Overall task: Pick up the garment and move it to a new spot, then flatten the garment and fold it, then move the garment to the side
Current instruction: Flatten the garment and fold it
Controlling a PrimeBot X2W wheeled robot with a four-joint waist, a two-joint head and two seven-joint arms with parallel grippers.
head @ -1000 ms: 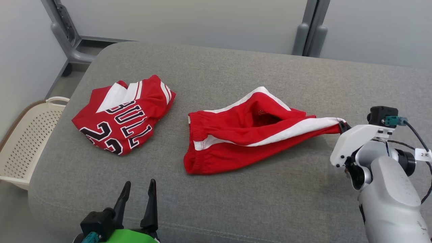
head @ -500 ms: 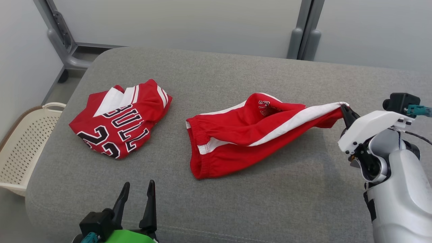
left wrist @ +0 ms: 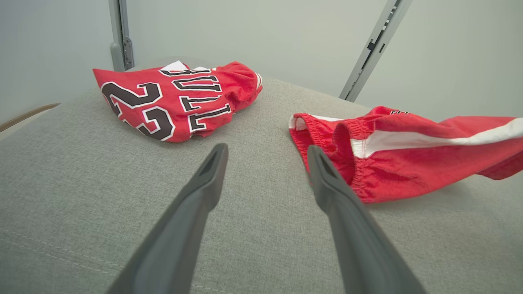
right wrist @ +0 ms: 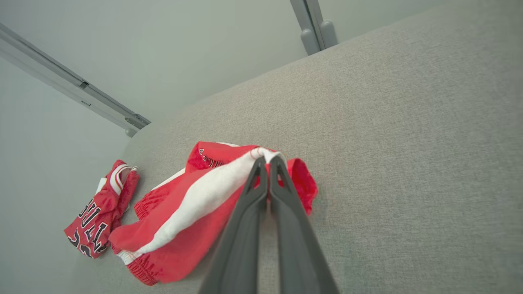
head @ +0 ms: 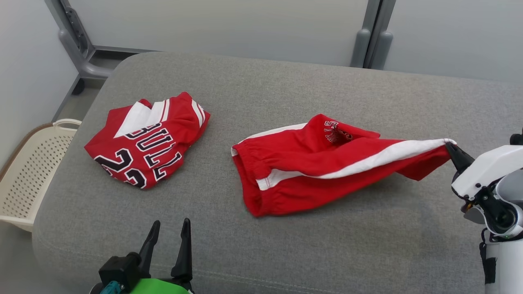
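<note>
Red athletic shorts with white side stripes (head: 327,171) lie on the grey fabric-padded bench (head: 286,253), just to the 3 o'clock side of the head view's centre, with the elastic waistband resting on the cushion toward 8 o'clock. One leg hem is drawn out toward 3 o'clock and raised off the padding. It is clamped by the right pincer (head: 449,145), whose dark fingers are pressed fully together on the white-striped edge; the right wrist view confirms cloth pinched at the tips. The left pincer (head: 170,223) sits at 7 o'clock, fingers spread wide, nothing between them, apart from the shorts. A crumpled red jersey with black-and-white lettering (head: 147,143) rests at 9 o'clock of the shorts, well apart from them. A cream perforated plastic basket (head: 24,179) stands beyond the bench's edge at 9 o'clock.
</note>
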